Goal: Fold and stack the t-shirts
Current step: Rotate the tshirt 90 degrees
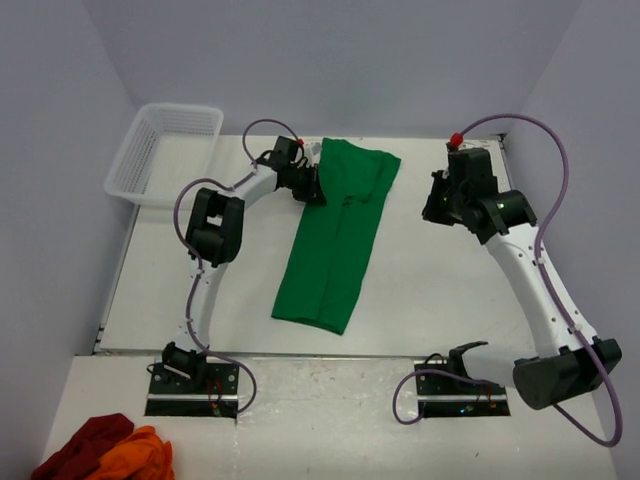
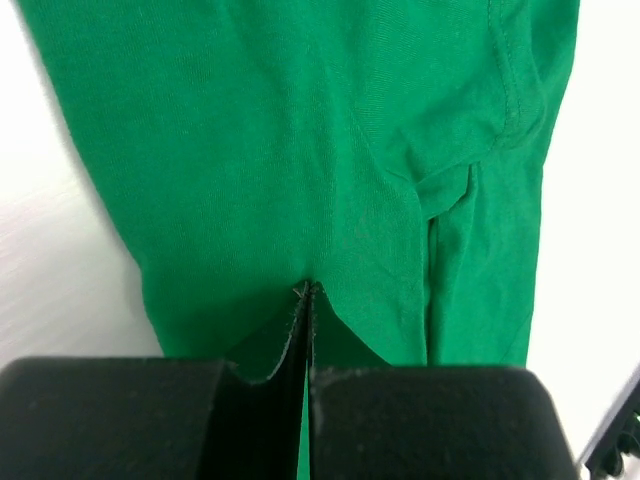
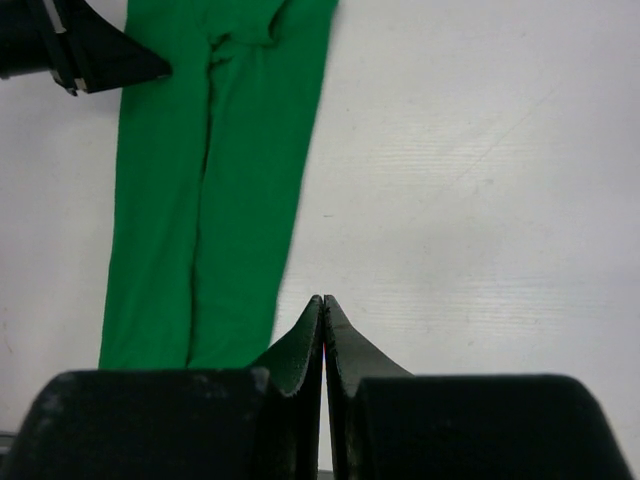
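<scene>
Tabletop (image 1: 450, 290): green t-shirt (image 1: 335, 240) lies centred, folded lengthwise into 1 long strip. Left tool (image 2: 307, 290) closed at its far-left edge; pinch on cloth unclear. Right tool (image 3: 323, 300) closed, empty, over bare tabletop beside it. Judged step: crosswise fold pending; likely needs both far corners gripped.

One plain bright green short-sleeved cotton t-shirt (image 1: 335, 240) is counted, and one white worktop (image 1: 430, 290). One white plastic mesh basket (image 1: 130, 165) is seen. Two crumpled cloths are counted: one dark red cloth (image 1: 85, 445) and one orange cloth (image 1: 140, 458). Two white-and-black robot arms are counted, the left arm (image 1: 215, 225) and the right arm (image 1: 530, 265). Two black two-finger end effectors are counted, the left end effector (image 1: 310, 185) and the right end effector (image 1: 435, 205).
</scene>
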